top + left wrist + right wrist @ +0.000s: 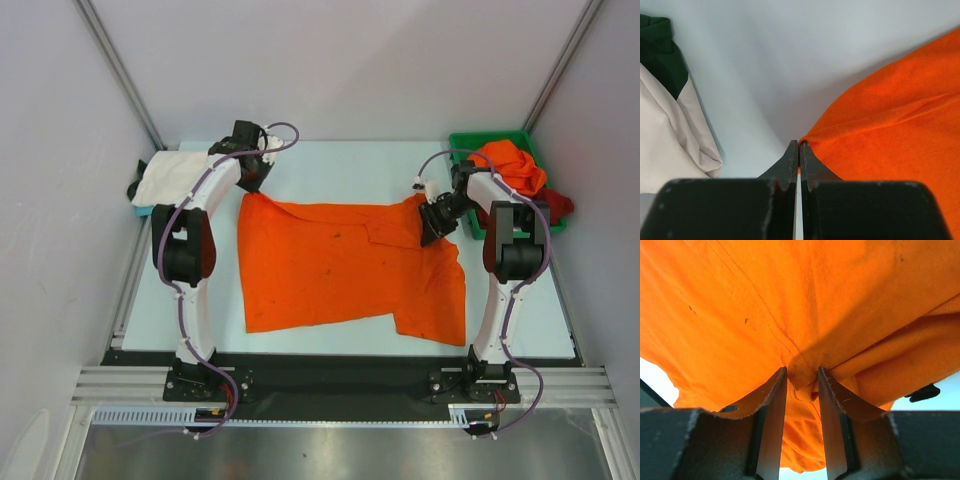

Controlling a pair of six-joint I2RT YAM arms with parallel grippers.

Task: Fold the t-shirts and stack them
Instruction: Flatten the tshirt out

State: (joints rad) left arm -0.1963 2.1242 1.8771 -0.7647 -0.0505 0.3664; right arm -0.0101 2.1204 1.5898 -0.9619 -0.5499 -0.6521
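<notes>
Shirt orange | left jaws pinching corner | right jaws part open at bunched fold, wrist-view only

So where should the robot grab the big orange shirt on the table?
At its far edge, one end each, coming from above. The orange shirt lies spread out, so its thin edges look easiest to pinch. The left gripper is shut on the far left corner; the right gripper is still part open at a bunch at the far right.

No legible txt anywhere.
</notes>
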